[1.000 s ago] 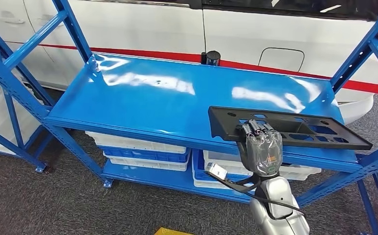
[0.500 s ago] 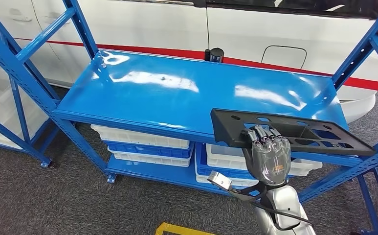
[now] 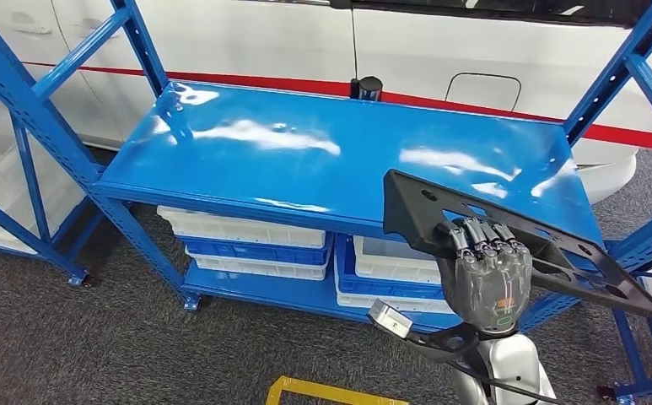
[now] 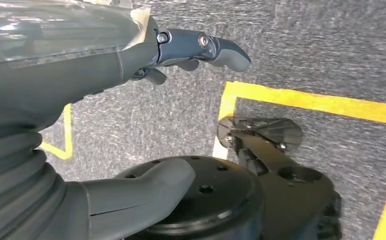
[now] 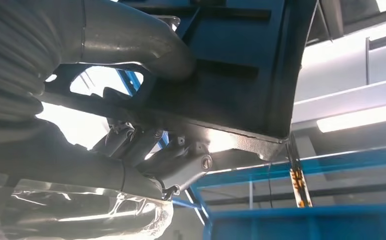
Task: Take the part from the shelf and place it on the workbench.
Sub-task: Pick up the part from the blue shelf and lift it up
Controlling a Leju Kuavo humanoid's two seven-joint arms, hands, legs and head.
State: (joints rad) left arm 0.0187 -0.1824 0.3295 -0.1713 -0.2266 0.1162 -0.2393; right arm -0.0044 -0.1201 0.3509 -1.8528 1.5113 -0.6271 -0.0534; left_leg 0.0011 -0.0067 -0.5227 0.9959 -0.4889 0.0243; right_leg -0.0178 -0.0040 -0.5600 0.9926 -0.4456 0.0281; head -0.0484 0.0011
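One part (image 3: pixel 508 240), a black plate, is clear of the shelf (image 3: pixel 339 160) at 4 o'clock in the head view, pinched by the right hand (image 3: pixel 484 274). Left wrist view: left hand (image 4: pixel 81 100) hangs, fingers apart, holding nothing. Right wrist view: thumb and fingers clamp the plate. Step judged: carrying; next calls for turning to the workbench.

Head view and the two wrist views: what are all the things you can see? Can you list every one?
part: one, black, flat with cut-outs, tilted, held beyond the shelf's front right edge
shelf: one top board, glossy blue, on a blue frame
bins: several, white and blue, stacked on the lower level under the shelf
vehicle: one, white with a red stripe, behind the rack
small dark cylinder: one, black, at the shelf's back edge
floor lines: several, yellow, on grey carpet
right hand: one, grey with dark fingers, grips the part's near edge
left hand: one, grey, holds nothing, hanging above the floor
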